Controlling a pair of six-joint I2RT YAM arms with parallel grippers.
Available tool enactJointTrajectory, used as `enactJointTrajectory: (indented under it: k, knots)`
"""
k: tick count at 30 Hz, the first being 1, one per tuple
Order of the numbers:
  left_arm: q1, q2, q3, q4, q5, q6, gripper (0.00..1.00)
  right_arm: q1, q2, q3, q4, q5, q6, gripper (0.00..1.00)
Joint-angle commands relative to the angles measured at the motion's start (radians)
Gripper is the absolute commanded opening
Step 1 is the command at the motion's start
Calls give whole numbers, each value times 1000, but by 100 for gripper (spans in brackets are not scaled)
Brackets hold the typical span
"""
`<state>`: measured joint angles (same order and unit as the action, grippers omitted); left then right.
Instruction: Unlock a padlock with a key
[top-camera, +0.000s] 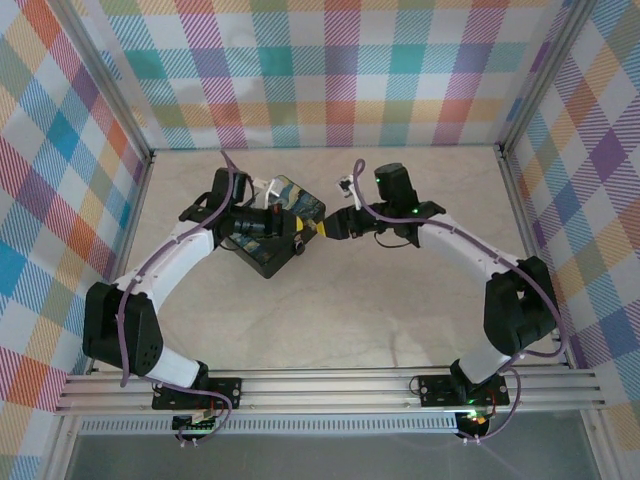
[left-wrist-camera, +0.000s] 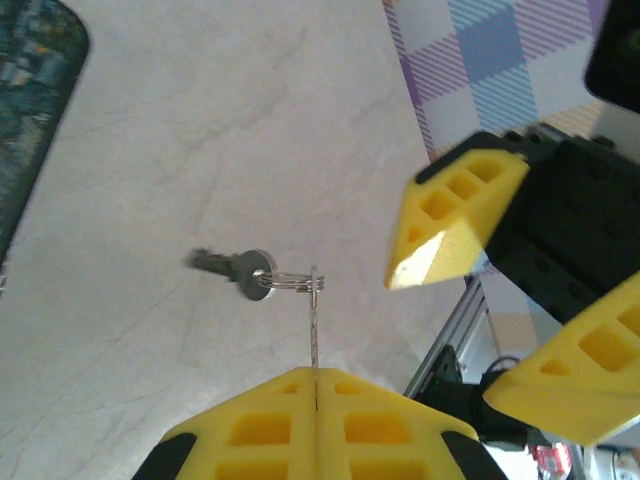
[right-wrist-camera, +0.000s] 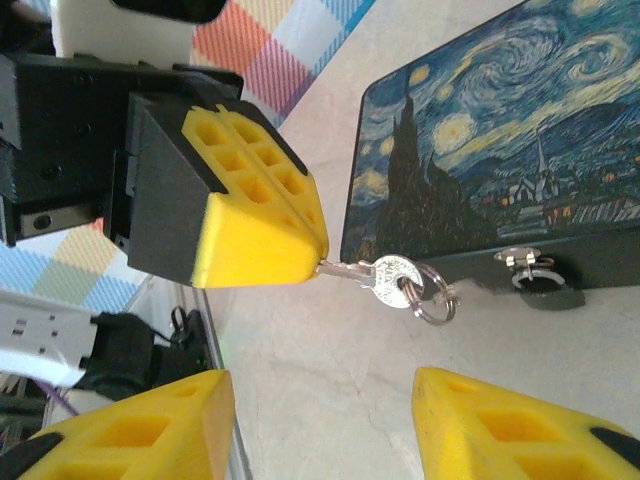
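My left gripper (left-wrist-camera: 316, 372) is shut on the blade of the slim silvery key (left-wrist-camera: 314, 330). A split ring and a second small key (left-wrist-camera: 245, 271) hang off its head. In the right wrist view the key (right-wrist-camera: 392, 278) sticks out of the left gripper's closed yellow fingers (right-wrist-camera: 262, 225), just in front of the box. The tiny dark padlock (right-wrist-camera: 540, 285) hangs by its thin loop on the box's front wall. My right gripper (right-wrist-camera: 320, 385) is open with nothing between its fingers, facing the key from close by. Both grippers (top-camera: 311, 230) meet beside the box.
The black box with the starry-night lid (top-camera: 285, 215) lies on the pale tabletop (top-camera: 330, 320) under the left wrist. Plaid walls and aluminium frame rails (top-camera: 330, 385) surround the table.
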<state>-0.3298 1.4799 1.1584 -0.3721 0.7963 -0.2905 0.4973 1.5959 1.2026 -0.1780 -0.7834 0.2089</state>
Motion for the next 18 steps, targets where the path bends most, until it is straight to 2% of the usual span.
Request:
enactJointTrajectory:
  k: [1,8,18]
  knots:
    - [-31,9,35,-41,55,79,0,-10,14,16,-84,-137,-166,51]
    - [-77,13,50,-46,56,99,0,-24,20,4,-79,-159,-202,51]
    - [-88,-10,38,-52,63,112,0,-44,46,6,-99,-165,-227,50]
